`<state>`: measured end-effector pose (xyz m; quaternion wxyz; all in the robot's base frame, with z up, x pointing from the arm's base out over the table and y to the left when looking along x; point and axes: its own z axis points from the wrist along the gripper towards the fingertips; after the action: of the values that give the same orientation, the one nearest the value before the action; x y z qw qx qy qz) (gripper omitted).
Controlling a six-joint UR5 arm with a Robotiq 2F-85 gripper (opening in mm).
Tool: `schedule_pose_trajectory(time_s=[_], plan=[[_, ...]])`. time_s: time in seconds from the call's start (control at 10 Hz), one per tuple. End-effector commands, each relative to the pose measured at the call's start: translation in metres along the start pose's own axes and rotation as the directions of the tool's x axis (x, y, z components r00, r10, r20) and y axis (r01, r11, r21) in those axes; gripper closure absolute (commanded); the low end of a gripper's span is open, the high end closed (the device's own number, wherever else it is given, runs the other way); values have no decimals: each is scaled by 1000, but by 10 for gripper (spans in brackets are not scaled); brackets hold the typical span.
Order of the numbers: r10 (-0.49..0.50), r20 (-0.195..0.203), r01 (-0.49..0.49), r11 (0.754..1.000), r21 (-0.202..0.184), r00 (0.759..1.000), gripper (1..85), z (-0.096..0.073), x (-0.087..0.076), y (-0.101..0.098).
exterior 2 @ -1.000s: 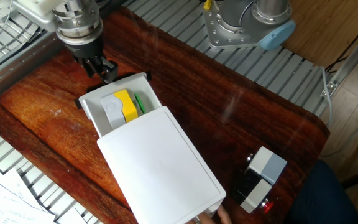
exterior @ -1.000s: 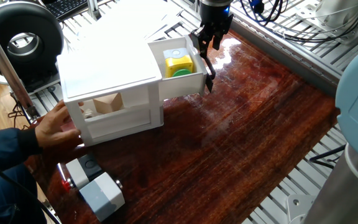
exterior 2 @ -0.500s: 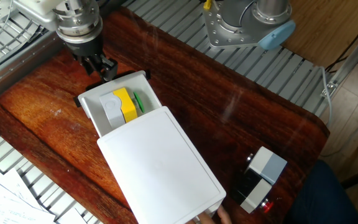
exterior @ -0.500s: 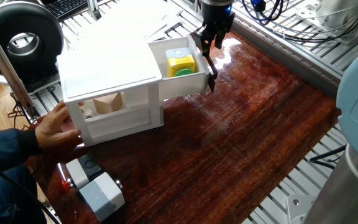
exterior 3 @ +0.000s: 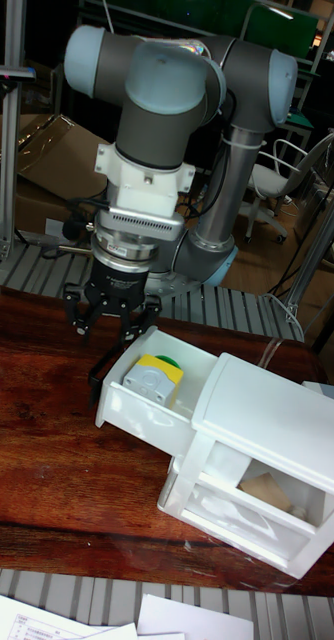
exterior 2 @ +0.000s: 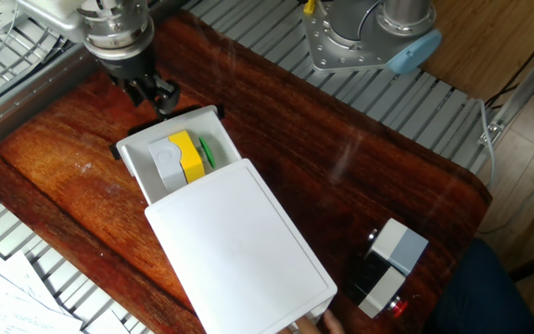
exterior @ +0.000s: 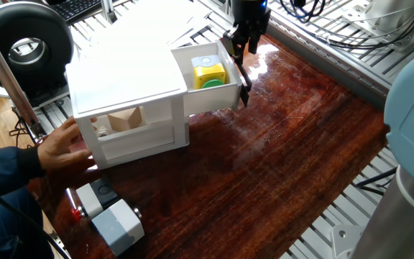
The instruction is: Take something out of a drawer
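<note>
While the drawer [exterior 3: 137,405] stood pulled out of the white cabinet [exterior 3: 272,440], my fingers [exterior 3: 109,322] hung just past its handle end, spread apart and gripping nothing. The black bar handle [exterior 3: 99,372] lay below them; whether a fingertip touched it could not be told. Inside the drawer sat the yellow block [exterior: 208,72], its green disc [exterior: 208,83] at the block's 6 o'clock in one fixed view, with a grey cap [exterior 2: 166,161] showing on it in the other fixed view. A tan wedge [exterior: 124,119] rested in the cabinet's lower compartment. At the cabinet's 9 o'clock in one fixed view, a person's hand [exterior: 62,147] pressed against its side. A grey box [exterior: 112,218] with a red button [exterior: 75,213] stood on the wooden tabletop [exterior: 293,151] at the cabinet's 6 o'clock.
</note>
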<state>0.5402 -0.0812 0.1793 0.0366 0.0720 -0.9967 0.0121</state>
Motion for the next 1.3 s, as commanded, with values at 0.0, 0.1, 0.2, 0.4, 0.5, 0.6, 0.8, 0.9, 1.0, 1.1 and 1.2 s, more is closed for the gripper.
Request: schedule_pose_trajectory(time_s=[0.0,0.1,0.2,0.4,0.5,0.6,0.8,0.9,1.0,1.1,1.2], plan=[[-198,5,198,980,14,980,363,-27,-5,8],[-291,19,291,956,41,956,350,-38,-14,11],[-375,35,372,926,65,926,310,-49,-24,16],[-586,76,584,810,52,807,123,-57,-43,48],[-649,48,649,761,7,759,80,-53,-33,61],[-696,51,696,717,17,716,73,-48,-38,68],[-740,46,740,672,18,671,80,-35,-40,83],[-755,36,756,655,7,654,80,-29,-39,86],[-772,46,772,635,16,634,80,-23,-45,88],[-781,60,781,624,24,622,80,-18,-51,90],[-786,73,787,617,23,614,80,-16,-54,92]])
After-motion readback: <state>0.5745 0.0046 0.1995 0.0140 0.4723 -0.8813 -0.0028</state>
